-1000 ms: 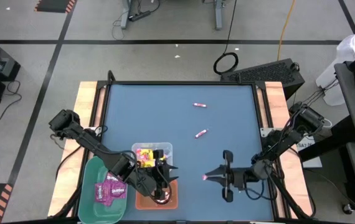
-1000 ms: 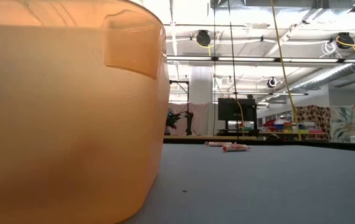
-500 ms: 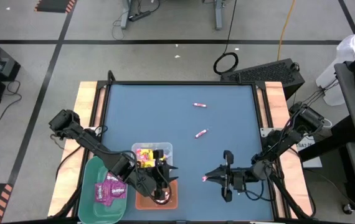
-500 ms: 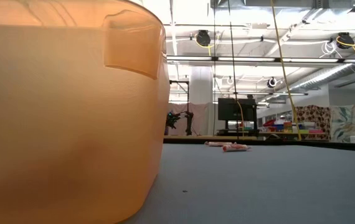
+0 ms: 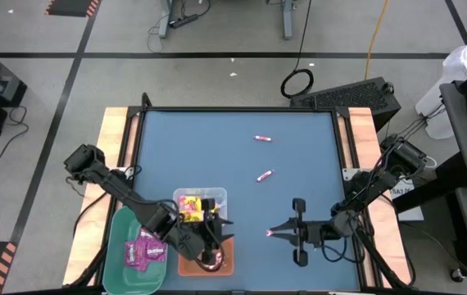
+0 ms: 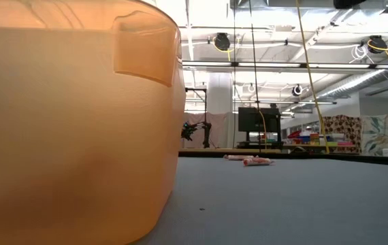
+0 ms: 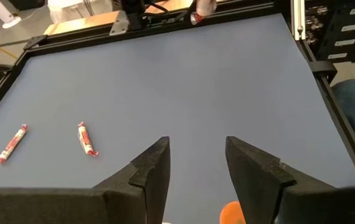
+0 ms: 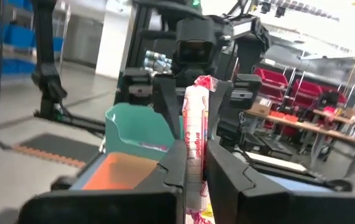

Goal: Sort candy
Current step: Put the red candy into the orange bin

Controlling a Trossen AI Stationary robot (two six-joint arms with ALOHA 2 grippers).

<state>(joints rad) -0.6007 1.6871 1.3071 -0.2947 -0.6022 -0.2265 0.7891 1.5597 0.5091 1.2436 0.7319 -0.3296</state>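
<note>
Right gripper (image 5: 273, 233) jaws are nearly together, clamped on a pink-and-white candy stick (image 8: 195, 138); right wrist view shows the stick upright between the two fingers (image 8: 224, 174), long axis running along the fingers with its top end sticking out past the tips. In the high view that held stick reads only as a small pink spot at the fingertips, over the blue table (image 5: 299, 139) near its front edge, right of the bins. Left gripper (image 5: 214, 239) hovers over the orange bin (image 5: 225, 264), jaws apart with nothing between them; left wrist view shows a clear gap between its fingers (image 7: 156, 168) and bare tabletop beyond. Two more sticks lie loose mid-table, well apart from both grippers: far stick (image 5: 262, 138) lies roughly left-right, near stick (image 5: 264, 175) on a diagonal. Left wrist view picks up both of them, and the low view shows them only as small shapes far off (image 6: 248, 160), nearly half of that view being blocked by the orange bin wall. The high view best shows the sorted contents: magenta packets (image 5: 145, 248) in the green bin (image 5: 119, 238), yellow packets (image 5: 189, 205) in the clear bin (image 5: 217, 195). Right wrist view also shows the green and orange bins with the left arm behind them.
</note>
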